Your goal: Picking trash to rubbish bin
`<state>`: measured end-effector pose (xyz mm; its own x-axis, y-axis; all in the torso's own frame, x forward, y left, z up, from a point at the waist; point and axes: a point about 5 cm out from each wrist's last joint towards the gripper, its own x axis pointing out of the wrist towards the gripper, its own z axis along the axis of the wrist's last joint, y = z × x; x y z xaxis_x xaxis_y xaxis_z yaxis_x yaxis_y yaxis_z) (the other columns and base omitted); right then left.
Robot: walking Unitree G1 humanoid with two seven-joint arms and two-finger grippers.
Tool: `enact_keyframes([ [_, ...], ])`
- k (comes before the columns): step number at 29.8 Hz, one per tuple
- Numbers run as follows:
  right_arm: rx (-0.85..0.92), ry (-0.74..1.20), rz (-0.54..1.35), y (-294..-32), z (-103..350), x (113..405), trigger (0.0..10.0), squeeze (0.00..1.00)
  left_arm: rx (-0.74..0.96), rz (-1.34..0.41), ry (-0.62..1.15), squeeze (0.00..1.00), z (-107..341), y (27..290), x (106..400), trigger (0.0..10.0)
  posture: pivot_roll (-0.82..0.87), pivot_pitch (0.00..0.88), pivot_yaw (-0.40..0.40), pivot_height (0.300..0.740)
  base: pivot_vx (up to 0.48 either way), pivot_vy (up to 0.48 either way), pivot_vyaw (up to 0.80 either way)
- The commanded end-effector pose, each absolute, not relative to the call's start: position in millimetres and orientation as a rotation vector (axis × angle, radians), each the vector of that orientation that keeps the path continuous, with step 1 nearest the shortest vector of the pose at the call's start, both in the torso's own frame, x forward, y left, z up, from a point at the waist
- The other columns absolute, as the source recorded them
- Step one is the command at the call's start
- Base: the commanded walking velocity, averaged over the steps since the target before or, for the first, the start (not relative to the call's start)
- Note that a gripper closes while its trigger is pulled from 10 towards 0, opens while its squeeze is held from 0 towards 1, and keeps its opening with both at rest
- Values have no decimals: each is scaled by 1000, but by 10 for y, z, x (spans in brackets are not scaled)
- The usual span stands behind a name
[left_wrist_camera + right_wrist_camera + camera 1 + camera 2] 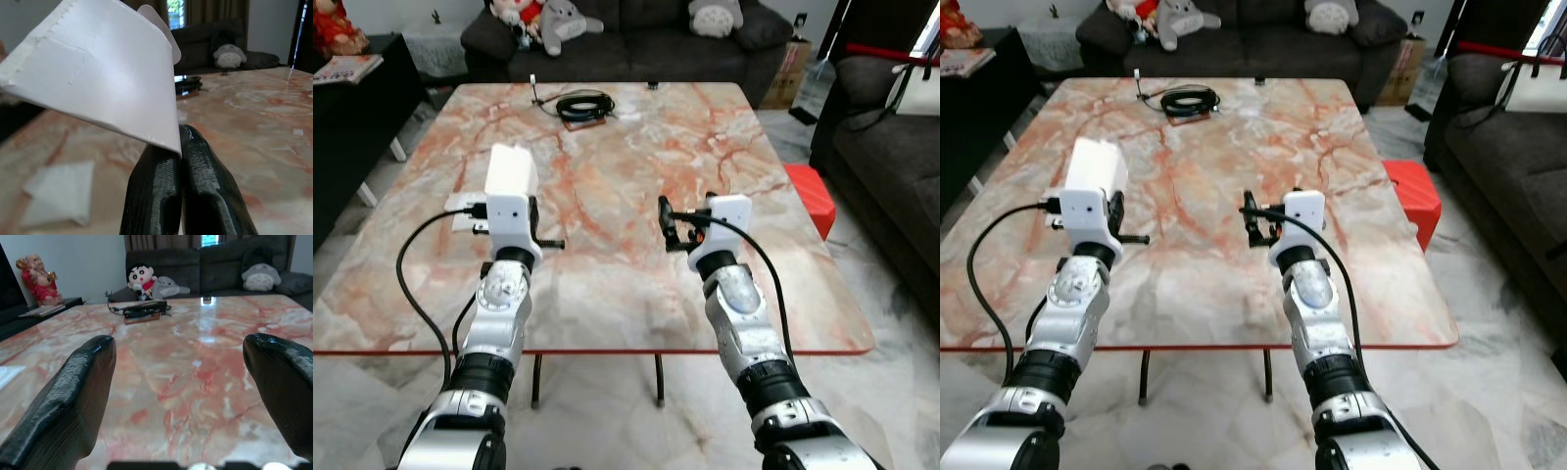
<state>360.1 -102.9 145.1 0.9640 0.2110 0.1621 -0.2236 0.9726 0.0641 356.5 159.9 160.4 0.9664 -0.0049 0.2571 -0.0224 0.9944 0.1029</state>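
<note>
Left gripper point(181, 147): raised over the table's 9 o'clock side, fingers clamped on white paper trash point(512, 172), which stands above it.
Right gripper point(666, 223): hovering at table centre-right, fingers spread wide, nothing between them.
Table point(636, 157): red-veined marble.
Loose paper point(58, 193): white, flat on the table beneath the left gripper.
Coiled cable point(583, 104): black, at 12 o'clock, far edge.
Red box point(811, 196): on the floor, 3 o'clock of the table.

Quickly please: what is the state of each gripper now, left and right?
Left gripper: closed, holding a white piece of paper above the table.
Right gripper: open, holding nothing.
</note>
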Motion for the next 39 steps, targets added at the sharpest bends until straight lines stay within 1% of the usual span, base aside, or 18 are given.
enact_keyframes([
  [1,86,-212,215,-1045,1612,3638,10000,0,168,2,-307,0,1681,1604,3545,10000,-31,0,23,740,0,0,0],
  [5,82,-216,202,-1056,1621,3647,10000,0,201,-1,-311,0,1672,1584,3543,10000,-34,0,23,740,0,0,0],
  [9,102,-232,137,-1139,1668,3674,10000,0,182,1,-325,0,1724,1480,3565,10000,-37,0,24,740,0,0,0],
  [12,95,-236,127,-1157,1677,3681,10000,0,192,-15,-332,0,1736,1426,3564,10000,-39,0,28,740,0,0,0],
  [19,88,-241,105,-1220,1670,3680,10000,0,198,-21,-320,0,1704,1397,3562,10000,-40,0,34,740,0,0,0],
  [29,89,-239,103,-1214,1657,3679,10000,0,177,-29,-317,0,1688,1333,3558,10000,-46,0,36,740,0,0,0],
  [39,91,-237,107,-1199,1648,3677,10000,0,171,-30,-318,0,1683,1330,3551,10000,-45,0,35,740,0,0,0],
])
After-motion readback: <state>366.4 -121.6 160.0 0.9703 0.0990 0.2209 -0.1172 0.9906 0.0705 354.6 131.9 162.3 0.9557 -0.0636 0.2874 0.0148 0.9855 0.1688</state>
